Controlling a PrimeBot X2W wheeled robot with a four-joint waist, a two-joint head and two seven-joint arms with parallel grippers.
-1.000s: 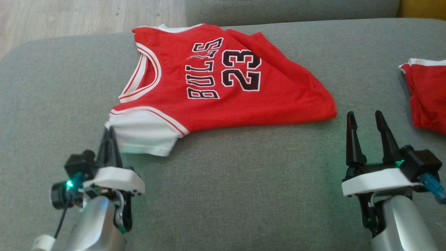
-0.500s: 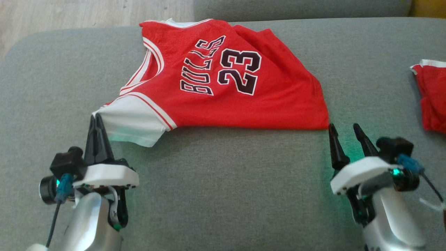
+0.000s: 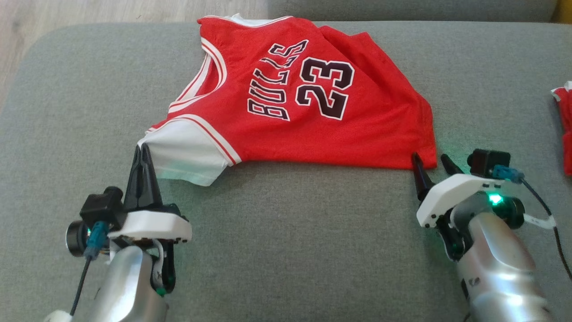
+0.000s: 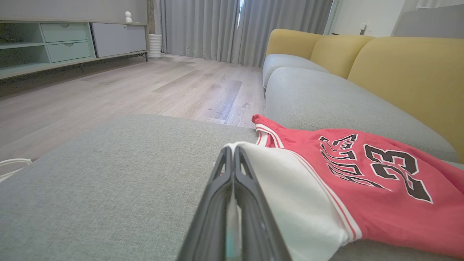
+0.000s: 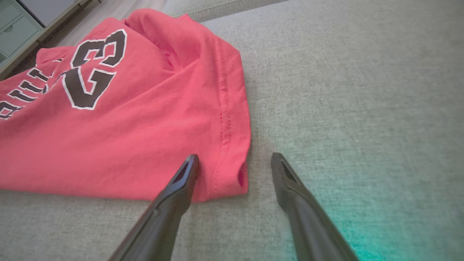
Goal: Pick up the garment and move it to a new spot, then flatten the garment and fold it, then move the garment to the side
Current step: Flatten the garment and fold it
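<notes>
Red jersey (image 3: 304,103) is lying spread on the grey sofa seat (image 3: 290,250), lettering up. Left gripper (image 3: 143,151) is pinching its white sleeve corner: jaws pressed together, a sliver of white cloth between them, the rest of the jersey trailing ahead and to the right of the tips. Right gripper (image 3: 430,157) is standing with jaws wide, the red hem corner sitting between them: one tip over cloth, the other over bare seat. Cannot tell if either tip is touching.
</notes>
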